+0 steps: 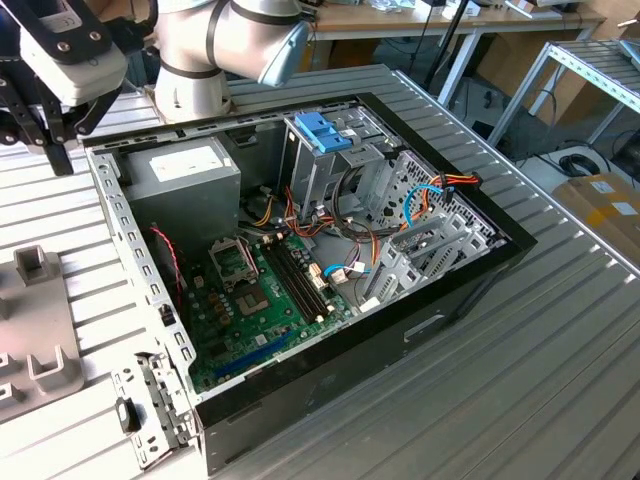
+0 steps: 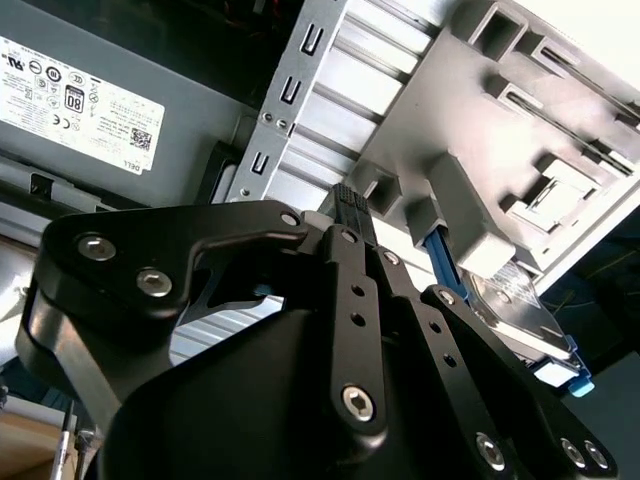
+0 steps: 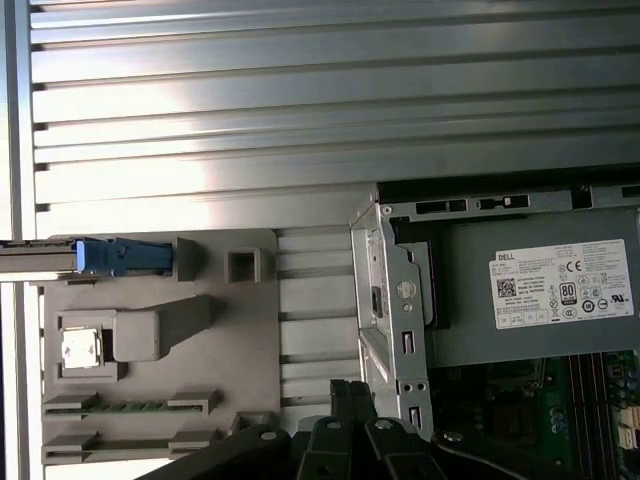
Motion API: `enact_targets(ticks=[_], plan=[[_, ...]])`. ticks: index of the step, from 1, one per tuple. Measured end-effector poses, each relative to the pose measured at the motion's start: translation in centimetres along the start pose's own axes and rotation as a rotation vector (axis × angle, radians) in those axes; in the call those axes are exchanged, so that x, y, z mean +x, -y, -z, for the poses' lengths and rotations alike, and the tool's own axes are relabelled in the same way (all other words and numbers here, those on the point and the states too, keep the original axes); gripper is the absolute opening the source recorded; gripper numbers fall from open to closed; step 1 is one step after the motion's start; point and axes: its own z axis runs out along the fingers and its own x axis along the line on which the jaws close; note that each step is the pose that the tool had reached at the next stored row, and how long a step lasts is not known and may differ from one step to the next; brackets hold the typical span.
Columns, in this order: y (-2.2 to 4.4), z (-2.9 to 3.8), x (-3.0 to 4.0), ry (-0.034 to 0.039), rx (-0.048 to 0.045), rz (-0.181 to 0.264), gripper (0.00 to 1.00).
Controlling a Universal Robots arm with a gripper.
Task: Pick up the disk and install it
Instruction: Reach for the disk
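Silver-grey jointed robot arm with pale blue joint caps, folded low and reaching toward the exterior view's left. Carries a white wrist housing at its end. Below that, a black metal two-finger claw pointing downward. Fingers drawn together in the second wrist view (tips meeting, nothing pinched between them). Linkage bars folded inward.

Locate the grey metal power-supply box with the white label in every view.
Exterior view: grey power-supply box in the black case, toward the exterior view's left.
First wrist view: box just inside the perforated steel case rail.
Second wrist view: box beside that rail.
Shared landmark: the rail.
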Motion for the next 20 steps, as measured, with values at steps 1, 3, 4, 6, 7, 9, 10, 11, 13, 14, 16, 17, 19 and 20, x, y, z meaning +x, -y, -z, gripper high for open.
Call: enact_targets(ticks=[1, 3, 4, 6, 7, 9, 10, 11, 13, 14, 16, 17, 19, 20], plan=[[0.01, 0.00, 0.09, 0.0000, 0.0000, 0.000, 0.10], [0.02, 0.01, 0.25, 0.0000, 0.0000, 0.000, 0.10], [0.03, 0.01, 0.34, 0.0000, 0.0000, 0.000, 0.10], [0.04, 0.01, 0.58, 0.0000, 0.0000, 0.000, 0.10], [0.06, 0.02, 0.76, 0.0000, 0.0000, 0.000, 0.10], [0.08, 0.03, 1.01, 0.0000, 0.0000, 0.000, 0.10], [0.09, 0.03, 1.15, 0.0000, 0.0000, 0.000, 0.10], [0.09, 0.03, 1.22, 0.0000, 0.0000, 0.000, 0.10], [0.10, 0.04, 1.39, 0.0000, 0.0000, 0.000, 0.10], [0.11, 0.04, 1.47, 0.0000, 0.0000, 0.000, 0.10], [0.12, 0.04, 1.63, 0.0000, 0.0000, 0.000, 0.10], [0.14, 0.05, 1.80, 0.0000, 0.0000, 0.000, 0.10], [0.15, 0.06, 2.04, 0.0000, 0.0000, 0.000, 0.10], [0.16, 0.06, 2.15, 0.0000, 0.0000, 0.000, 0.10]])
